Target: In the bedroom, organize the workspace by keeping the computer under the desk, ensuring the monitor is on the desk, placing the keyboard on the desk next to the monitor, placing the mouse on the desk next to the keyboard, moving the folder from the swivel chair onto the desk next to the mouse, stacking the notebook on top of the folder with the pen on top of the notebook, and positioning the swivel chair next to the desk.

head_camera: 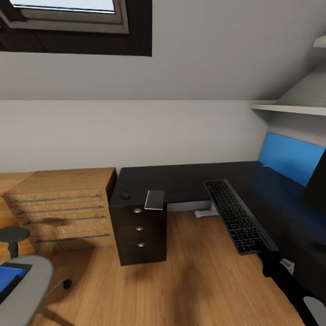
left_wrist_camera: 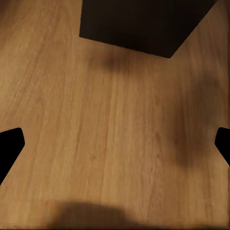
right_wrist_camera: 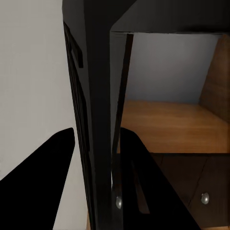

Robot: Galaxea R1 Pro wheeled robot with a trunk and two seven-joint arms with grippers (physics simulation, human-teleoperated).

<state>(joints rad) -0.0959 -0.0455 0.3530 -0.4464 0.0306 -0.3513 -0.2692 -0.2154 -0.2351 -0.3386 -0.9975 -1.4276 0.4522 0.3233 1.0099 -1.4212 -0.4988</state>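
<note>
This is a room in a home: a sloped ceiling, a roof window (head_camera: 68, 11), a desk (head_camera: 172, 181), wooden drawers (head_camera: 61, 210).

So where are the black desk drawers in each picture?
Head view: the drawers sit left of middle, beside the wooden chest.
Left wrist view: probably the dark block at the top edge.
Right wrist view: in the lower right corner, with silver knobs showing.
Shared landmark: the wooden floor.
</note>
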